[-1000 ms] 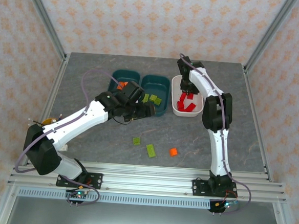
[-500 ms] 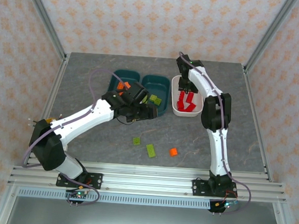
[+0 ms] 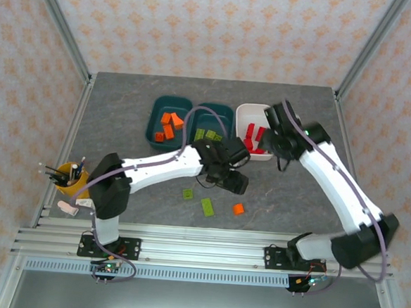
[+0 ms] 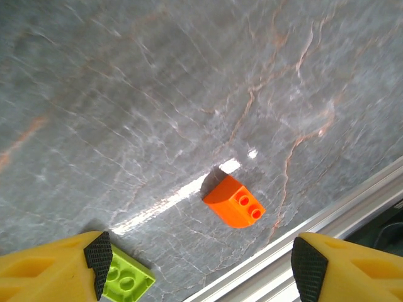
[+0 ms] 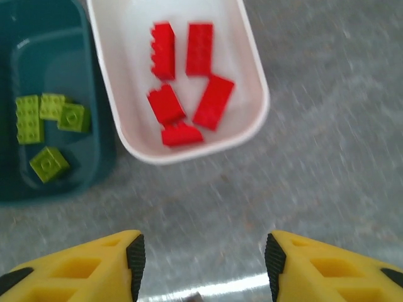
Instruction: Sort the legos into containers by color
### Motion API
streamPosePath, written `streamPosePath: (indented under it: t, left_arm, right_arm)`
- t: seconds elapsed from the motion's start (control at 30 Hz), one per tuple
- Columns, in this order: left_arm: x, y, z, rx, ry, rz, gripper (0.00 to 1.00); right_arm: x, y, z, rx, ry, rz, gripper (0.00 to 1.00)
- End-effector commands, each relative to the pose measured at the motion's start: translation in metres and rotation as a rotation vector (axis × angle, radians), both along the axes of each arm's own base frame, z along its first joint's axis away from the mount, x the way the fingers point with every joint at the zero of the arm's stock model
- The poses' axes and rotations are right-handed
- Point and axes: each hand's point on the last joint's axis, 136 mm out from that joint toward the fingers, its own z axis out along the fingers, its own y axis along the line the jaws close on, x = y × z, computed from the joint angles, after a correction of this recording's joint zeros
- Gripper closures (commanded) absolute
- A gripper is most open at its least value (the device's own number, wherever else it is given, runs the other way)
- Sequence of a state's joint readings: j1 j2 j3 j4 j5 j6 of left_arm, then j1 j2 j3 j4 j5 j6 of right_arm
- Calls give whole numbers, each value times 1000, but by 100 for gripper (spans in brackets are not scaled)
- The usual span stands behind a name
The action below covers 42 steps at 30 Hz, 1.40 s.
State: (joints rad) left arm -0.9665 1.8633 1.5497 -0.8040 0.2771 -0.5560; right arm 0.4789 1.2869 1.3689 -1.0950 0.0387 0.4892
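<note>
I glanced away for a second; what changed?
The left gripper swung from the teal tubs toward the near edge, now open above the loose orange brick. The right gripper drew back off the white tub, open and empty. The tubs, that brick and the two loose green bricks stayed put.

Table (image 3: 321,113): three tubs in row at 12 o'clock: left tub (image 3: 174,104), middle tub (image 3: 219,114), right tub (image 3: 247,114), side by side, bricks (image 3: 167,119) in each. Loose on table at 6 o'clock of middle tub: left loose brick (image 3: 187,193); middle loose brick (image 3: 207,206) at its 4 o'clock; right loose brick (image 3: 238,208) at 3 o'clock of that. Pencil cup (image 3: 70,176) at 8 o'clock edge, well apart.
</note>
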Motion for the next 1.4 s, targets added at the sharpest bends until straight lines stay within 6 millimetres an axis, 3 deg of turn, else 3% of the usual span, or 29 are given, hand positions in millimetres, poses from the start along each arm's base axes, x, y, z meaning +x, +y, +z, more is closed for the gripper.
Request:
streamPosePath:
  t: [0.0, 0.2, 0.37, 0.57, 0.7, 0.93, 1.07, 1.17, 1.27, 1.37]
  left_arm:
    - [-15, -14, -15, 90, -10, -82, 21]
    - [-43, -39, -37, 191, -95, -378, 19]
    - [-42, -30, -55, 298, -142, -522, 18]
    - [-45, -36, -75, 308, -108, -592, 20]
    - [-46, -39, -88, 314, -90, -601, 26]
    - [-39, -42, -95, 323, -100, -562, 57]
    - [-31, -40, -90, 322, -127, -517, 69]
    - [-11, -31, -75, 290, -142, -403, 70]
    - [22, -11, -43, 221, -156, -226, 70]
    - [58, 19, -5, 143, -178, -63, 70]
  right_arm:
    - [-50, -16, -13, 59, 69, -100, 45]
    - [-106, -44, 5, 154, 23, -180, 42]
    - [-129, -65, 31, 194, -71, -240, 38]
    - [-148, -78, 36, 233, -107, -283, 37]
    - [-150, -80, 35, 232, -108, -290, 37]
    - [-142, -73, 31, 231, -96, -273, 37]
    - [-136, -67, 30, 235, -91, -252, 38]
    - [-129, -60, 32, 238, -94, -217, 38]
    - [-115, -39, 42, 286, -118, -125, 38]
    - [-95, 1, 65, 420, -182, 34, 37]
